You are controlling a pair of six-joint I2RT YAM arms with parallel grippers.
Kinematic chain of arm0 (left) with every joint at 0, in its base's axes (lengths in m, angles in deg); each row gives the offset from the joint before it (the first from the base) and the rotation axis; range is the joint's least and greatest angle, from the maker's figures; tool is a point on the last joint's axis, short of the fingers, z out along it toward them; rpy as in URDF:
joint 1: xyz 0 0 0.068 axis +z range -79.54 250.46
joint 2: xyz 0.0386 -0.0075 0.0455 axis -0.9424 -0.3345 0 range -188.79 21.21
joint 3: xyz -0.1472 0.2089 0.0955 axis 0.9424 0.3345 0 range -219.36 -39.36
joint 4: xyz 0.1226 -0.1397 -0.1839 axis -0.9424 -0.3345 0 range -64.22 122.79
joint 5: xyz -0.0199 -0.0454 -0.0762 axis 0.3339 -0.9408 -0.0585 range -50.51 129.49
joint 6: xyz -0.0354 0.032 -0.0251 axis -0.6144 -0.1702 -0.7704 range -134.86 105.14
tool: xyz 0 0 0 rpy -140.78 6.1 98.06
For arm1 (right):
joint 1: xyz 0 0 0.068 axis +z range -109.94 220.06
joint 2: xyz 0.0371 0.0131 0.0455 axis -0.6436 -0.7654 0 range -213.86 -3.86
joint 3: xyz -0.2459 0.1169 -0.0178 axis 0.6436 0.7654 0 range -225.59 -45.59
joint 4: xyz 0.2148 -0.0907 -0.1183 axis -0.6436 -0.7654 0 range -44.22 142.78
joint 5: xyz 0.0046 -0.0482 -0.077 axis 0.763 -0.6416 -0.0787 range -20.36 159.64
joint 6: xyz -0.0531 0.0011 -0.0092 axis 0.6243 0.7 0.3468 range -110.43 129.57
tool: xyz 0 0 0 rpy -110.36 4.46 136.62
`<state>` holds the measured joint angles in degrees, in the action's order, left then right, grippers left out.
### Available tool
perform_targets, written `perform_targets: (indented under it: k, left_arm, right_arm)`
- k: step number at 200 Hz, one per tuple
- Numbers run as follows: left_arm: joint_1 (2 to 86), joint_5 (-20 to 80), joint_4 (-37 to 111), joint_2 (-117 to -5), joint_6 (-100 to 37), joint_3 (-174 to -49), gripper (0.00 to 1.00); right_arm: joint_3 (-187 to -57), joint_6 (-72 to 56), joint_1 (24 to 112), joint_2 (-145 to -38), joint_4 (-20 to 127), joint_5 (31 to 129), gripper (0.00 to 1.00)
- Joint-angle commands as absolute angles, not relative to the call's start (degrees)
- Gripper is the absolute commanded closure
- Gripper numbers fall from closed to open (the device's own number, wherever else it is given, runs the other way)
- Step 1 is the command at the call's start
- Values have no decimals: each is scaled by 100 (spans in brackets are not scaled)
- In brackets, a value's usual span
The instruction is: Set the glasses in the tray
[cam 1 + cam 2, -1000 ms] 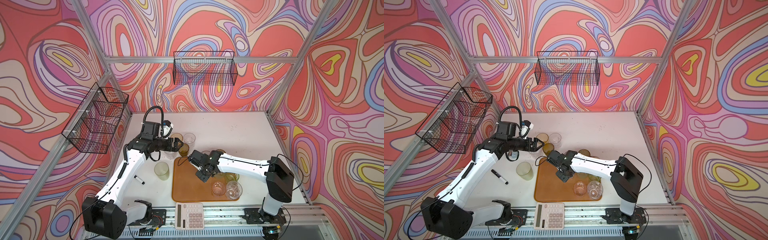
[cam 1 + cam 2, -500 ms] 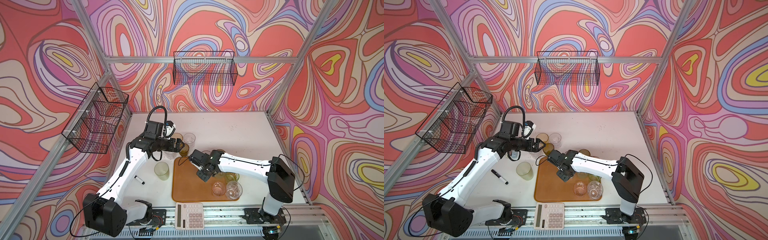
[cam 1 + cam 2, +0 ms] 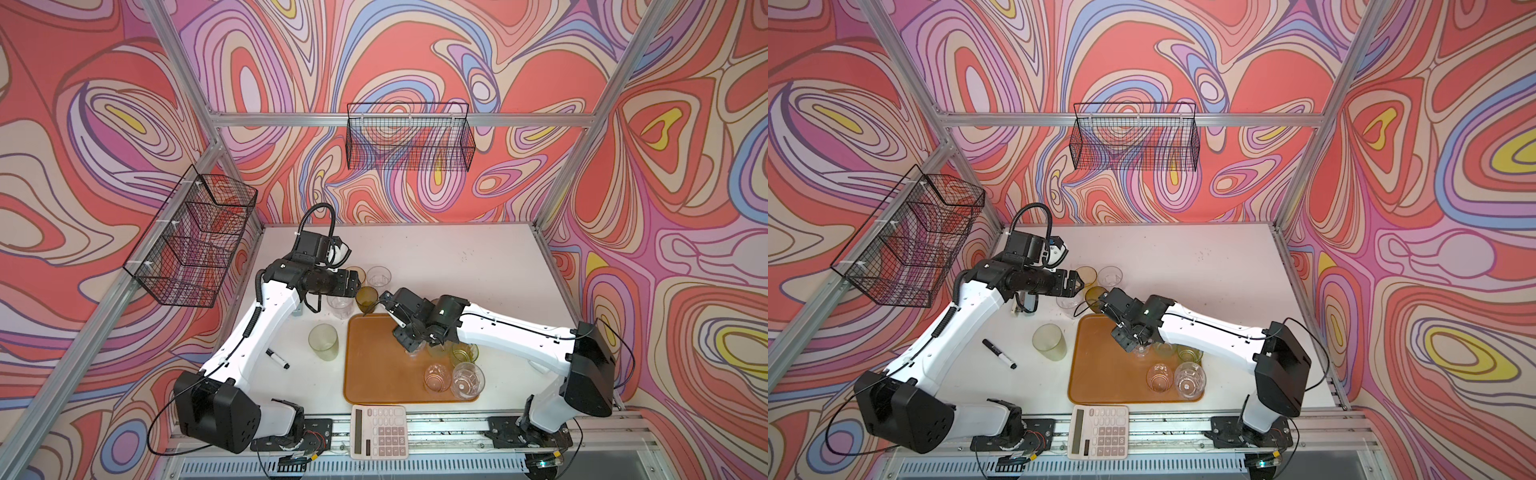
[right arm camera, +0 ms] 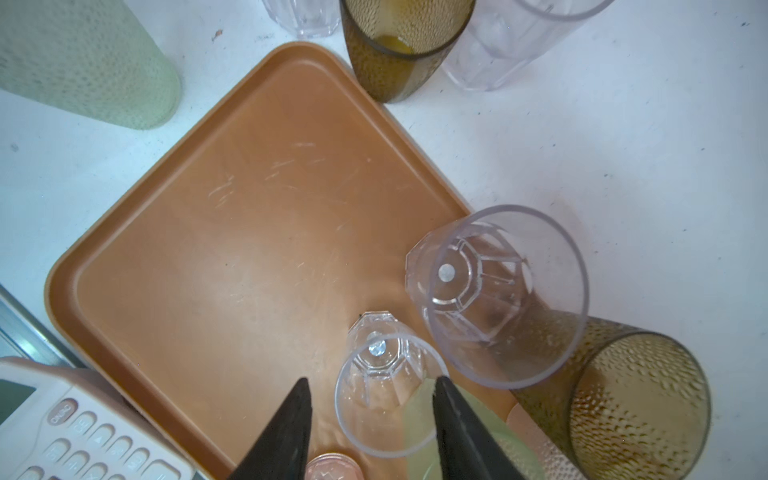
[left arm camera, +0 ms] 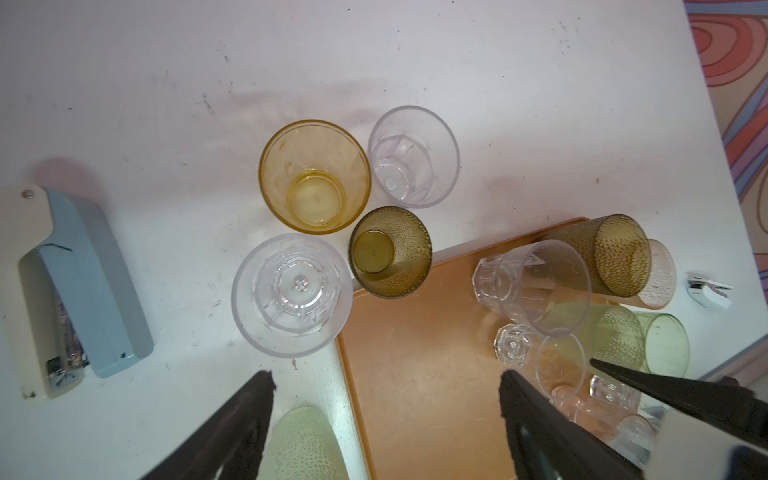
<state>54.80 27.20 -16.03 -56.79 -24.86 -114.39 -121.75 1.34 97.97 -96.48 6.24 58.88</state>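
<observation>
Several clear, amber, olive glasses [image 5: 314, 176]

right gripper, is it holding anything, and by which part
Nothing appears held: the right gripper has its jaws apart above the small clear glass, clear of its rim; the glass stands on the tray.

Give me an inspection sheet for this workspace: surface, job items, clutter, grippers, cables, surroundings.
Surface: white table, scuffed.
Job's things: tray carries several glasses at its right side; off it stand an amber glass, a clear glass, a faceted clear glass, an olive-brown glass and a pale green glass.
Clutter: calculator, marker, stapler.
Grippers: left gripper open above the off-tray glasses; right gripper open, above a small clear glass on the tray.
Cables: black hose loops over left arm.
Surroundings: two wire baskets on patterned walls.
</observation>
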Motion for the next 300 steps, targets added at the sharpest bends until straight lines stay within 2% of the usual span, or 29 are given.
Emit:
perform_targets:
  k: [1,27,66,96,110,146,219,243,300]
  left_arm:
    - [5481,3419,-2237,-5783,-2364,-11664,17]
    - [5577,3821,-2482,-5893,-2455,-11700,26]
    - [6059,3387,-2490,-5997,-2670,-11489,28]
    - [6276,3343,-2747,-6368,-2688,-11632,34]
    - [6289,3334,-2782,-6492,-2696,-11645,38]
    - [6308,3352,-2708,-6689,-2759,-11605,39]
    - [6314,3401,-2587,-7251,-3015,-11870,49]
    - [6334,3325,-2536,-7429,-3076,-11946,57]
    - [6402,3361,-2511,-7799,-3136,-12112,61]
  right_arm:
    - [-12179,63,9666,-9260,1032,5666,49]
    - [-12231,-48,9437,-9162,997,5550,46]
    - [-12069,-109,9254,-8896,1113,5607,43]
    - [-11853,-94,9249,-8684,1269,5540,43]
    - [-11742,-81,9227,-8553,1393,5583,43]
    - [-11666,-12,9224,-8377,1430,5532,44]
    - [-11471,-74,9193,-8301,1529,5604,43]
    - [-11390,-89,9180,-8247,1569,5631,44]
    - [-11305,-115,9146,-8227,1631,5710,43]
